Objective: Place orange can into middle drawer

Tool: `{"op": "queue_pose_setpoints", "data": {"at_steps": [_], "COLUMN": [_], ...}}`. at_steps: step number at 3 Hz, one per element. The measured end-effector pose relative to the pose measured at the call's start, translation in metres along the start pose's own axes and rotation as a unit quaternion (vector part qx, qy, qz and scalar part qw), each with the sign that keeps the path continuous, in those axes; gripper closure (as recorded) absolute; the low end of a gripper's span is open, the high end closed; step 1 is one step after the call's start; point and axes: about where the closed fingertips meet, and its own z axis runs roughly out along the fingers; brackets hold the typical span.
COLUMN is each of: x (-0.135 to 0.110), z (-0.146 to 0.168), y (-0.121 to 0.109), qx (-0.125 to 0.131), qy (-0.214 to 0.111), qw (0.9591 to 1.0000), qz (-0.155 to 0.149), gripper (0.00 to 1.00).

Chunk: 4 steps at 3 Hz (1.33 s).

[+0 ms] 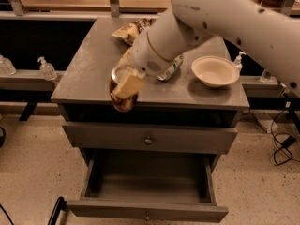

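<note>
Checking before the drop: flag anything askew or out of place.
The green-and-white can lies on its side beside the bowl. A crumpled bag sits at the back. The gripper holds the orange can at the cabinet's front edge; nothing spilled.
</note>
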Motion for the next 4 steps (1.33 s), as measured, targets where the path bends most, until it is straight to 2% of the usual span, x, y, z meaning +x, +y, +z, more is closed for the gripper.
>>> {"op": "queue_pose_setpoints", "data": {"at_steps": [1,2,3,4], "x": [0.027,0.027,0.069,0.117], "z": [0.02,0.02,0.037,0.051], "y": [0.033,0.033,0.054,0.091], "qx": [-0.024,-0.024,-0.029,-0.029], "qy": [0.013,0.013,-0.024,-0.065], "qw": [0.9995,0.9995,0.9976,0.9922], "qz": [0.014,0.014,0.058,0.103], "gripper": [1.0,1.0,1.0,1.0]}}
